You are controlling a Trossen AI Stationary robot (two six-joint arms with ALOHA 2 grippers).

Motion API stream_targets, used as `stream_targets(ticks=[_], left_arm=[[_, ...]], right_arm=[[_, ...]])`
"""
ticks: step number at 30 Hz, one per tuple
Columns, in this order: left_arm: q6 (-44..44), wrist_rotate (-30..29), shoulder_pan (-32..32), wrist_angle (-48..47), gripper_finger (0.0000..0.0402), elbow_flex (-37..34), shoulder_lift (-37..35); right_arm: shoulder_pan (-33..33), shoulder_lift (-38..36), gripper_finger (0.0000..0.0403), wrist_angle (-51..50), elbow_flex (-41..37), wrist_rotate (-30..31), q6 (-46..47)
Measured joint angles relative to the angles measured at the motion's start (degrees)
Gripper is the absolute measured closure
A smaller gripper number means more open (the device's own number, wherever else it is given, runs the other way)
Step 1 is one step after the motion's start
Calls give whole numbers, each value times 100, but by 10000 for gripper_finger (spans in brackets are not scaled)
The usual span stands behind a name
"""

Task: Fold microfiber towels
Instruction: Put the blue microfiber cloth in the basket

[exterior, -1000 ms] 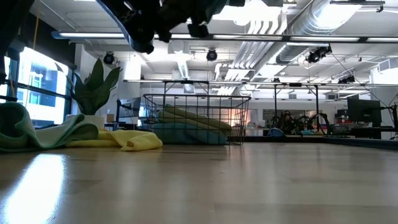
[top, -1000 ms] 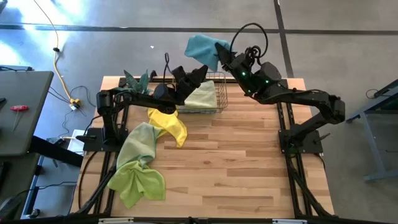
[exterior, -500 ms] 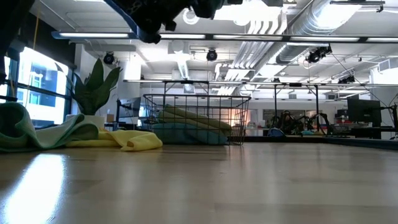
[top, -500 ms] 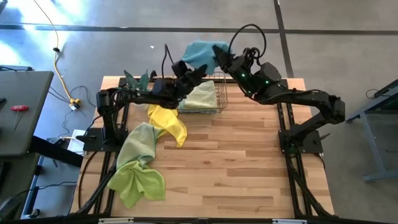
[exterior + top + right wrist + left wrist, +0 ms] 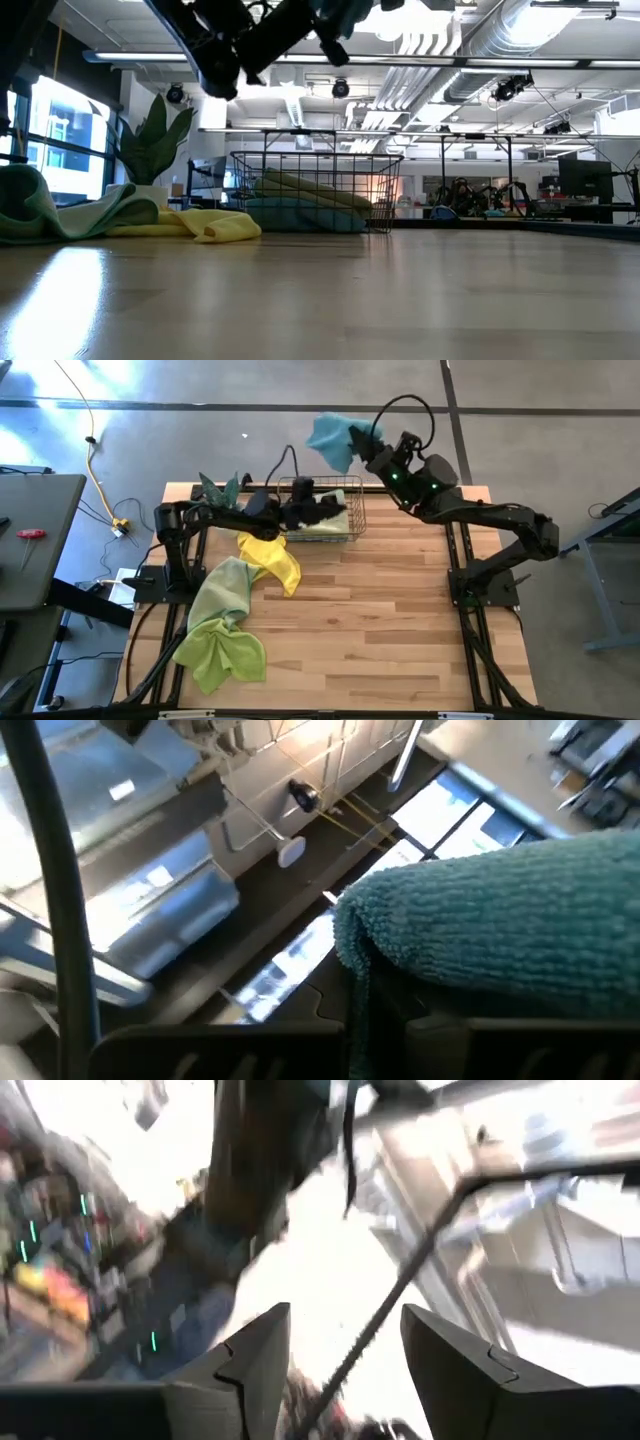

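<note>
The left wrist view is very blurry, so little can be made out there past the two dark fingers (image 5: 255,1355). In the low view the arms are cut off at the top.

Three towels lie on the left of the table (image 5: 400,640). The lime green towel (image 5: 222,653) is at the near end, the pale sage towel (image 5: 226,586) stretches long toward the far side, and the yellow towel (image 5: 271,556) lies beside the basket (image 5: 357,518). A stack of folded towels sits inside the basket, pale yellow-green on top of blue-teal.

The left gripper (image 5: 333,507) hangs over the basket, fingers apart, holding nothing.

The right gripper (image 5: 363,444) is up high past the table's far edge, fingers squeezed on a blue towel (image 5: 330,436), which bunches and hangs down.
</note>
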Motion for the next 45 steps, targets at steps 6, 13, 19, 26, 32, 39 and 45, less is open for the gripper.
stream_targets(ticks=[6,13,19,26,32,39,45], left_arm=[[1197,89,-89,1,220,-181,-124],[4549,-189,-82,-1272,220,231,-572],[7489,-1737,-213,-3863,220,711,-1072],[10189,-3873,-599,-5506,220,1389,-1161],[10399,-4684,-862,-5534,220,1633,-1163],[10548,-4811,-878,-5610,220,1647,-949],[10563,-5090,-819,-5572,219,1650,-910]], right_arm=[[73,-272,402,-837,0,537,-958],[295,-307,402,-1708,0,1547,-331],[356,-307,402,-2046,0,2172,-511],[339,-310,402,-2166,1,2471,-809],[240,-310,402,-2397,0,2575,-710],[258,-284,402,-2387,2,2263,-337],[288,-30,402,-2425,4,1749,193]])
